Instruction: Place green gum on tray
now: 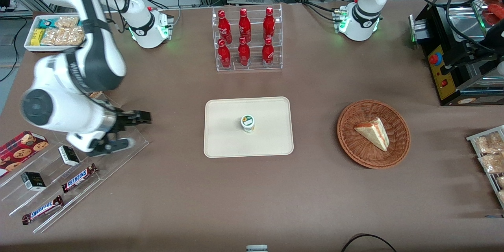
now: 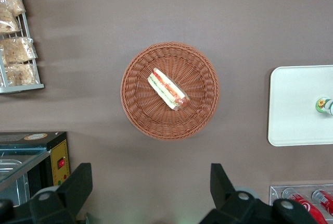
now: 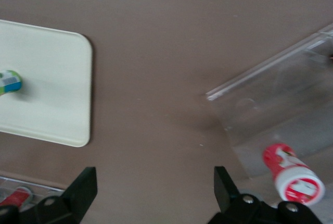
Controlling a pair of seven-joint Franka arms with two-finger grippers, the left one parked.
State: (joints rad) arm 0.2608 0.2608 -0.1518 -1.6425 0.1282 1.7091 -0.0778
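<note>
Spreading across most of every view, the brown table (image 1: 252,189) is seen to carry everything else. Near its middle lies the tray (image 1: 228,141), flat and cream-coloured, with a low rim. A clear tiered display shelf (image 1: 59,181), holding chocolate bars and small boxes, is set toward the working arm's end of the table. The right arm's gripper (image 1: 136,130) is held above the upper edge of that shelf, well apart from the tray; in the right wrist view its fingers (image 3: 83,187) are seen spread wide with nothing between them. A red-lidded container (image 3: 291,174) is seen standing upright on the shelf, close to the gripper.

The green gum (image 1: 247,123) is found upright on the tray, near its centre, with bare tray surface all around it; the long axis is vertical and the lid faces up. From the gripper, the gum lies toward the middle of the table, at roughly the same depth from the front camera.

The placement is judged to be done, since the gum rests on the tray and is not gripped. Nothing more than withdrawal of the arm seems to be called for.
</note>
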